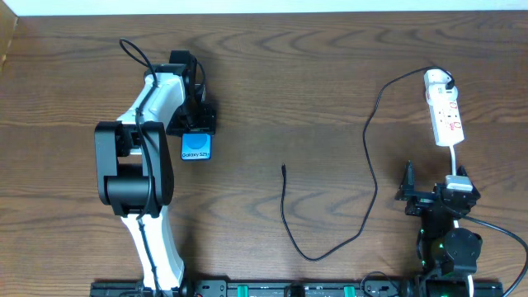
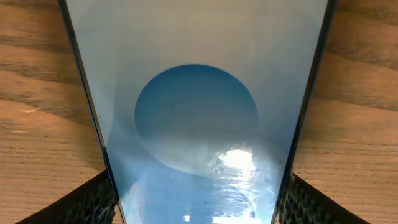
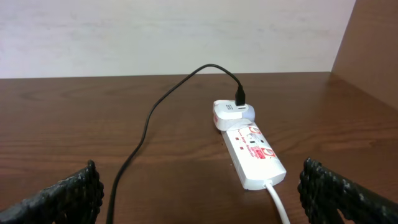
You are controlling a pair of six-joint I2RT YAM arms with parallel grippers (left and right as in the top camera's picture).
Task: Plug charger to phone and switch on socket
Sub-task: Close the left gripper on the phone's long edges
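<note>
Overhead: the phone (image 1: 196, 148) lies left on the table (image 1: 313, 91), long axis far-to-near, its far part hidden under the left gripper (image 1: 191, 124). The socket (image 1: 445, 111) lies far right, also lengthwise far-to-near, with a white plug (image 1: 438, 80) at its far end. The charger (image 1: 373, 157) loops from that plug to a free tip at mid-table, pointing toward the far edge.

Left wrist: both fingers (image 2: 87, 202) bear on the phone's long edges, clamped on it.

Right wrist: the right gripper (image 3: 199, 199) is spread wide and grasps nothing. It faces the socket's near end, well apart from it.
</note>
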